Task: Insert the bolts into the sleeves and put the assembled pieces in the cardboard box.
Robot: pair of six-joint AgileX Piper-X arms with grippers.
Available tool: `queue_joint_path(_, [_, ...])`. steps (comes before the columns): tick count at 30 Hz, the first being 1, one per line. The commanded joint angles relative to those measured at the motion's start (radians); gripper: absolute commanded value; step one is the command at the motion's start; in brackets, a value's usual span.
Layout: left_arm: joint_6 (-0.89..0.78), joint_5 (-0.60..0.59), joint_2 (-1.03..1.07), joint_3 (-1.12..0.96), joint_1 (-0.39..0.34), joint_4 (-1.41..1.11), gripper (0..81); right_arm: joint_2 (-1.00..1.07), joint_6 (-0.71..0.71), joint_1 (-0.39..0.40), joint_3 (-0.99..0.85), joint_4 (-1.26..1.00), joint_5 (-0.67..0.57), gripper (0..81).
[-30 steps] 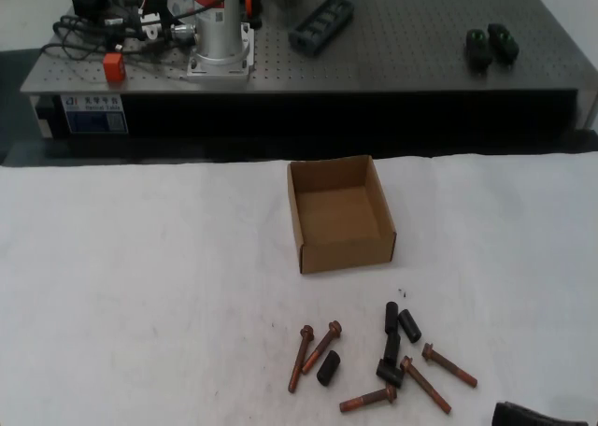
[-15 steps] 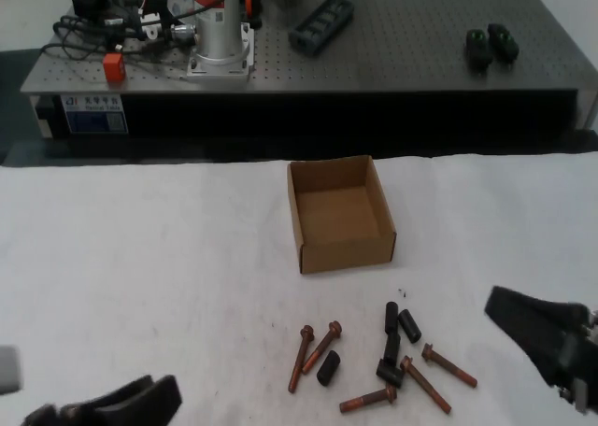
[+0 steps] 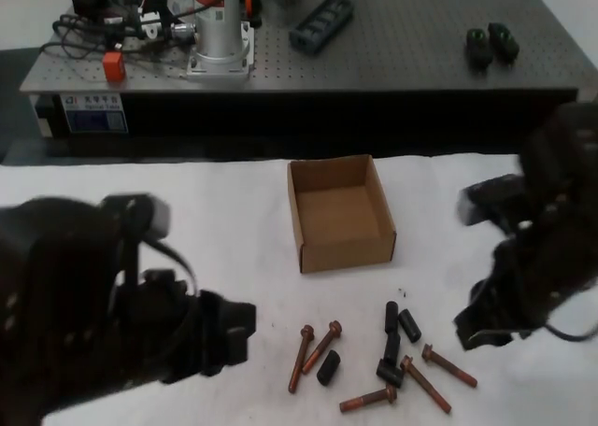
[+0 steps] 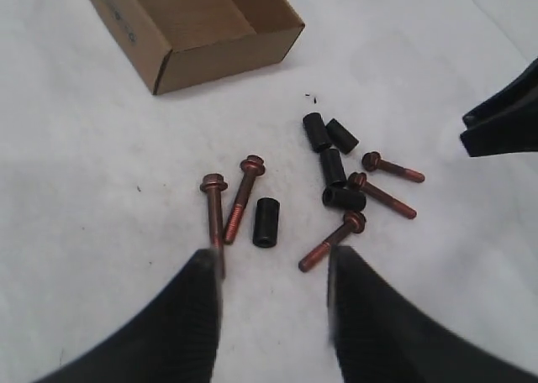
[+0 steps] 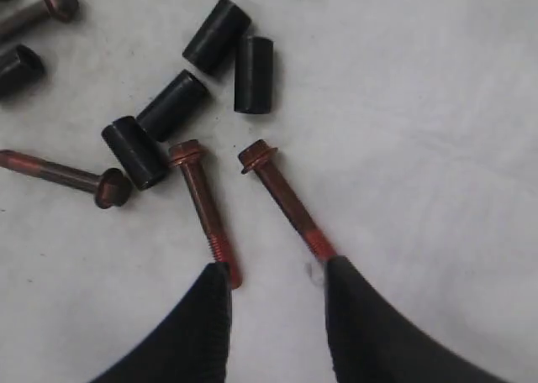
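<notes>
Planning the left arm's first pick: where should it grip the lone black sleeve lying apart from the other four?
Probably mid-length on the lone sleeve, from straight above, jaws across its long axis: it lies flat on its side with both curved flanks exposed. A bolt lies close along one flank, so clearance there looks tight.

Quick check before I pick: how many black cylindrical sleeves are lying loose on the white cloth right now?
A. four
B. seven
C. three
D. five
D: the left wrist view shows five black cylindrical sleeves on the white cloth, four in a cluster and a lone one beside two copper-coloured bolts.
</notes>
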State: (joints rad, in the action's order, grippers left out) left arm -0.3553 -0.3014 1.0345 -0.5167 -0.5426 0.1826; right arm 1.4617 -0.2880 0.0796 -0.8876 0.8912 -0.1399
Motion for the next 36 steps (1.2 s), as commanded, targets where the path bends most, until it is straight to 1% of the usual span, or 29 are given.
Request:
queue_joint_path(1, [0.033,-0.025,0.057,-0.047,0.000,-0.005,30.5,0.079,-0.071,0.048,-0.052,0.048,0.075,27.8])
queue_joint_path(3, [0.047,-0.025,0.082,-0.063,0.000,-0.005,30.5,0.124,-0.076,0.084,-0.072,0.046,0.116,27.8])
queue_joint_path(5, [0.060,-0.025,0.095,-0.065,0.000,-0.005,30.5,0.160,-0.113,0.111,-0.086,0.046,0.140,27.8])
queue_joint_path(9, [0.079,-0.025,0.094,-0.065,0.000,-0.002,30.5,0.220,-0.139,0.145,-0.096,0.009,0.224,27.8])
queue_joint_path(13, [0.103,-0.052,0.094,-0.065,0.000,-0.002,30.5,0.263,-0.139,0.145,-0.095,-0.030,0.219,27.3])
queue_joint_path(20, [0.133,-0.054,0.094,-0.065,0.000,-0.002,30.5,0.320,-0.139,0.145,-0.095,-0.096,0.215,26.9])
queue_joint_path(21, [0.133,-0.058,0.094,-0.065,0.000,-0.002,30.5,0.323,-0.139,0.145,-0.095,-0.096,0.215,24.6])
queue_joint_path(22, [0.133,-0.068,0.094,-0.065,0.000,-0.002,30.5,0.325,-0.139,0.145,-0.095,-0.093,0.215,20.3])
queue_joint_path(25, [0.151,-0.079,0.094,-0.065,-0.002,-0.002,30.5,0.325,-0.139,0.145,-0.093,-0.093,0.215,0.6])
queue_joint_path(26, [0.174,-0.079,0.100,-0.065,-0.002,-0.002,30.5,0.325,-0.139,0.145,-0.093,-0.095,0.218,3.6])
queue_joint_path(31, [0.208,-0.079,0.171,-0.107,-0.002,0.057,30.5,0.306,-0.084,0.142,-0.093,-0.137,0.214,3.6])
queue_joint_path(36, [0.277,-0.073,0.320,-0.234,-0.004,0.183,30.5,0.193,-0.013,0.140,-0.087,-0.139,0.151,3.6])
